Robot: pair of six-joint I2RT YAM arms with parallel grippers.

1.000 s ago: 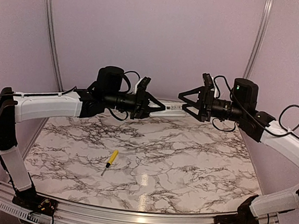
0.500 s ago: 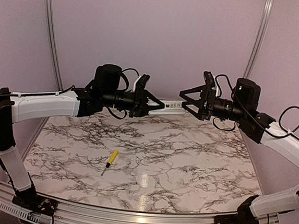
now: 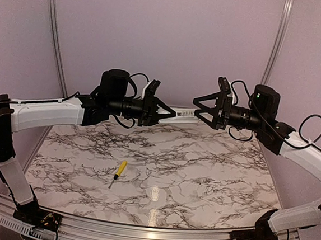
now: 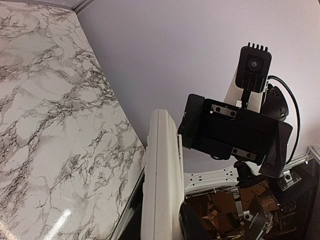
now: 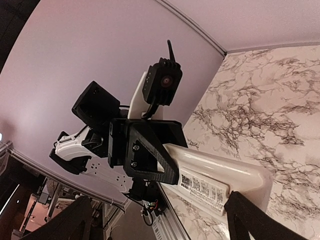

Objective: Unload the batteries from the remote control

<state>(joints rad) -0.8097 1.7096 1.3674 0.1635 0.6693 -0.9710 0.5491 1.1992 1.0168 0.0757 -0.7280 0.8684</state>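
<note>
The left gripper clenched the remote control; the right gripper gaped at the remote's free end, above the table.

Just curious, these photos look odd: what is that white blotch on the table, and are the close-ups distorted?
Top view: probably lamp glare on the glossy table, front centre. Left wrist view: similar sheen bottom-left; the remote control looms large, stretched by a wide lens. Right wrist view: tilted, evenly lit, the label in focus.
</note>
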